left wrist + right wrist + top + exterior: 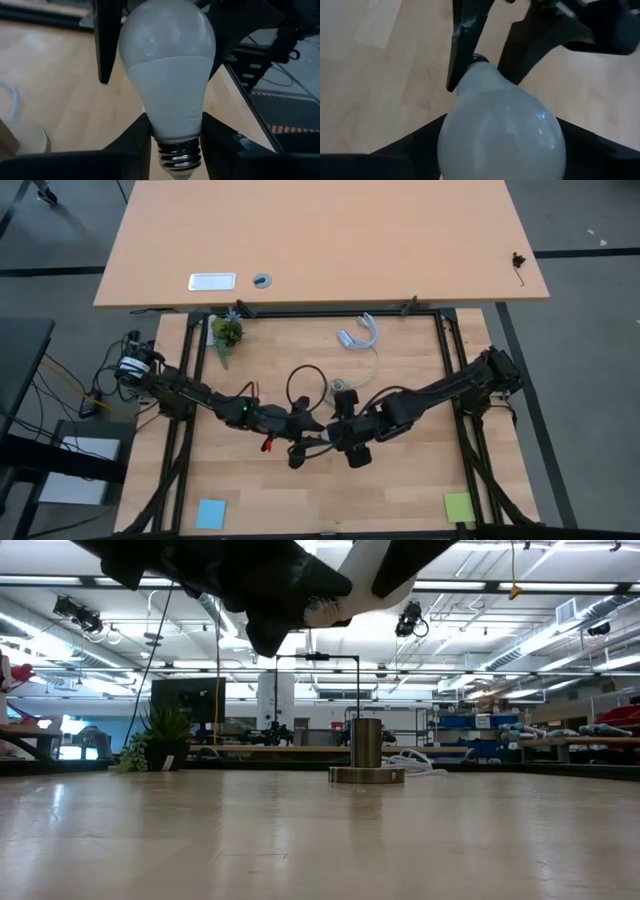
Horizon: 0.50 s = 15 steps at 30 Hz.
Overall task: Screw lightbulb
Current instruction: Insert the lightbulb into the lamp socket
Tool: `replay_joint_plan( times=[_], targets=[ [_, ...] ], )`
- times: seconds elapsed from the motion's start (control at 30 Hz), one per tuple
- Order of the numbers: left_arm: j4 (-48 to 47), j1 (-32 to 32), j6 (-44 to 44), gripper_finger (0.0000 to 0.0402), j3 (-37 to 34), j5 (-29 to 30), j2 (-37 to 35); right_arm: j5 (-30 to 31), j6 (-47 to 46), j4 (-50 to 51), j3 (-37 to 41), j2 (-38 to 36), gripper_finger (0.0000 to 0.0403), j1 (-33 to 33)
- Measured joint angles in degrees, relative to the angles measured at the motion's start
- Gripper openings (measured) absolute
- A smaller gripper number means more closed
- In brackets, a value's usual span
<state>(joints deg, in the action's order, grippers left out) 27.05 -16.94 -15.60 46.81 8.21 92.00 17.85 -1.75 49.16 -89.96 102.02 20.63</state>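
Observation:
The white lightbulb hangs in the air between my two grippers, well above the table, tilted with its grey screw base toward my left arm. My left gripper is shut on its neck. My right gripper reaches in from the opposite side and is shut on the rounded head. In the low view the bulb shows at the top, with the metal socket standing upright on the table farther back. My left gripper pinches the bulb's narrow neck, just above the screw thread, between its two fingers. The fingers reach along the bulb from its base end. The bulb is lifted clear of the table. My right gripper has the bulb's round head between its two fingers, one on each side. It comes slanting down from the table's right, at the end opposite the base. Whether both fingers press on the glass I cannot tell.
A small plant and a coiled white cable lie at the far side of the table. A black cable loop runs beside the socket. A blue note and a green note lie near the front edge.

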Motion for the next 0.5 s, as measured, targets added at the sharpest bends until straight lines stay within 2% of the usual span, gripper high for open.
replay_joint_plan(
  times=[0.27,0.5],
  targets=[
    [2.93,-0.50,3.63,0.0128,0.00,3.77,-0.10,5.48,-3.14,11.98,-7.55,-1.46,0.0313,2.53],
    [3.93,-0.90,6.68,0.0128,-0.15,5.49,-0.55,10.42,-10.06,16.19,-5.87,-7.06,0.0293,4.72]
  ],
)
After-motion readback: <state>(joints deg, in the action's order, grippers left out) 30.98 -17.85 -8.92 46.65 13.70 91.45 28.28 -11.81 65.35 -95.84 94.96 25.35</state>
